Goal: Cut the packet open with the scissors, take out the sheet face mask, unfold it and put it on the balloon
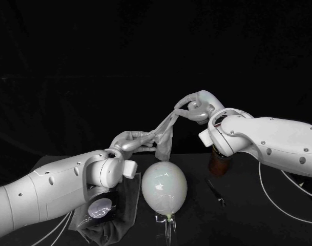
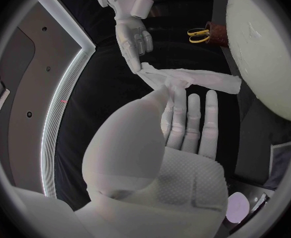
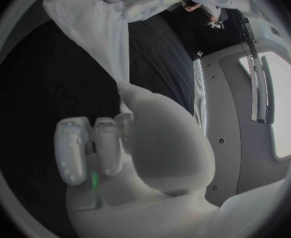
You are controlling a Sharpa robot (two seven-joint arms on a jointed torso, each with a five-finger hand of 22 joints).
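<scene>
Mask (image 1: 165,130) strung taut between my hands, above the balloon (image 1: 163,185).
My left hand (image 1: 132,140) pinches it partway down and my right hand (image 1: 195,108) pinches the upper end; scissors (image 2: 198,34) stand in the brown cup (image 1: 219,163) beside the balloon.

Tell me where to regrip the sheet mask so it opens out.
Probably the sheet mask by its loose tail, hanging below the left hand; come from underneath, above the balloon. It is bunched into a narrow strip stretched between that hand and the right hand, so only the free end has slack to spread.
</scene>
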